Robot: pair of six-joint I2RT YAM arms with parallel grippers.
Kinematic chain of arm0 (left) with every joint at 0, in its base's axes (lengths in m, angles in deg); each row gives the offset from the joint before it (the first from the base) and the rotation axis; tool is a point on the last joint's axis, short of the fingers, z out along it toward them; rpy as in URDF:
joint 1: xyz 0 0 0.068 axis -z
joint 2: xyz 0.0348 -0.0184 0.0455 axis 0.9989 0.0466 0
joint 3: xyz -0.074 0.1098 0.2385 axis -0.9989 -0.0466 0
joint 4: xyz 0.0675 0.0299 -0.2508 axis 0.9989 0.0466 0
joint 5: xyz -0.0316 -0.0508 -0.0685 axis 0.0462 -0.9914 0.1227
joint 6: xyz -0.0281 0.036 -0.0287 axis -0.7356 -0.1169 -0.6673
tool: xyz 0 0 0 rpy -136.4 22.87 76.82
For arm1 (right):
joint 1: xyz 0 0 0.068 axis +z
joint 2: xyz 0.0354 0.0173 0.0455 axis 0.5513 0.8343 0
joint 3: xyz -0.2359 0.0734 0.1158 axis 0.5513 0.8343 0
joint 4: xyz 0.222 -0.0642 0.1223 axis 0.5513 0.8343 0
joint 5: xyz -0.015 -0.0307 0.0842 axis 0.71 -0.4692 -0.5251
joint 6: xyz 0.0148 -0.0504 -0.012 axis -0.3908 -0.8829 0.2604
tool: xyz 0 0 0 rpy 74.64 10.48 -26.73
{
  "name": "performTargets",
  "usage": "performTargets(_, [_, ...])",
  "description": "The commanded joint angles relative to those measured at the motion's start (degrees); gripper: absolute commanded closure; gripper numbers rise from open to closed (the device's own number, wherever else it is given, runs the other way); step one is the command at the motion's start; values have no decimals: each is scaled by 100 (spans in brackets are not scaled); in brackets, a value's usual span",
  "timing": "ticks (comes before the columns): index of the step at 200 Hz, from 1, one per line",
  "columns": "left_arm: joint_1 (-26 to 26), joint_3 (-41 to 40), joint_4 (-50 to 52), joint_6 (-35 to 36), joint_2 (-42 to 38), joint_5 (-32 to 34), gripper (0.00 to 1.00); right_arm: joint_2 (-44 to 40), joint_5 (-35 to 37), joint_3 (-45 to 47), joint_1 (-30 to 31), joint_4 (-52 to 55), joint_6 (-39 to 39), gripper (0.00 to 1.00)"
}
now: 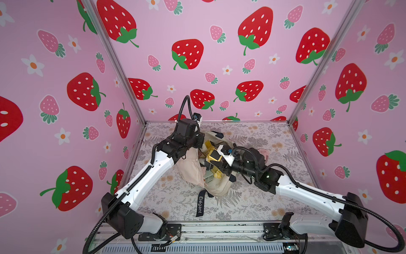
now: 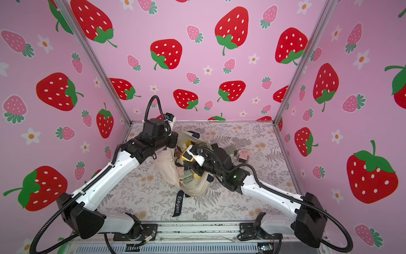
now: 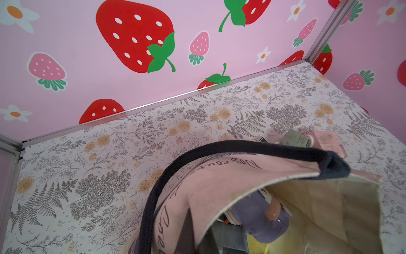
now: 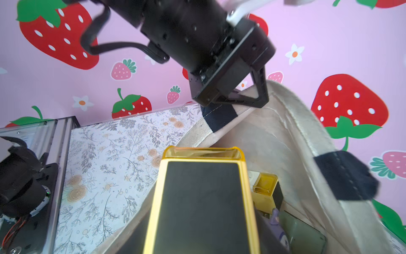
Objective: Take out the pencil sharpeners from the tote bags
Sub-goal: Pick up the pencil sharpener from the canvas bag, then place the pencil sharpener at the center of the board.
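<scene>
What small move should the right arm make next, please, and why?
Probably lift the right gripper a little higher and swing it toward the pink sharpener on the table: it holds the yellow sharpener at the tote bag's mouth, which the left gripper pinches open.

You see one tote bag (image 1: 189,173), three sharpeners showing outside it, two green sharpeners (image 2: 232,151), pink sharpener (image 2: 243,156), two at its mouth, yellow sharpener (image 4: 202,204), second yellow sharpener (image 4: 267,187), more inside, too hidden to count.

- We see the tote bag (image 4: 274,136) as matt, coarsely woven canvas, and its navy strap handle (image 3: 241,147) as fuzzy cloth.
- The yellow pencil sharpener (image 4: 202,198) is glossy translucent plastic around a matt dark window.
- Our counter (image 3: 109,154) looks matt and printed.
- The frame rail (image 3: 153,103) is brushed metal.
</scene>
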Motion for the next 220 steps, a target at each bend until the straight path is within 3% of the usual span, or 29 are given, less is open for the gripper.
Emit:
performTargets(1, [-51, 38, -941, 21, -141, 209, 100, -589, 631, 218, 17, 26, 21, 63])
performTargets(32, [-77, -13, -959, 55, -172, 155, 100, -1091, 2638, 687, -245, 180, 154, 63])
performTargets(58, [-93, -74, -991, 75, -237, 188, 100, -1297, 4070, 1214, -959, 214, 845, 63])
performTargets(101, [-126, -94, -992, 72, -254, 146, 100, -1168, 4192, 1611, -3034, 646, 2083, 64])
performTargets(141, [-124, -105, -976, 59, -260, 122, 100, -392, 4561, 1385, -4051, 1241, 2490, 63])
performTargets(188, [-124, -91, -956, 39, -208, 93, 100, 1116, 4123, 835, -4648, 1298, 2680, 64])
performTargets(220, [-126, -110, -942, 48, -216, 128, 100, 1611, 3859, 310, -4750, 1617, 2687, 60])
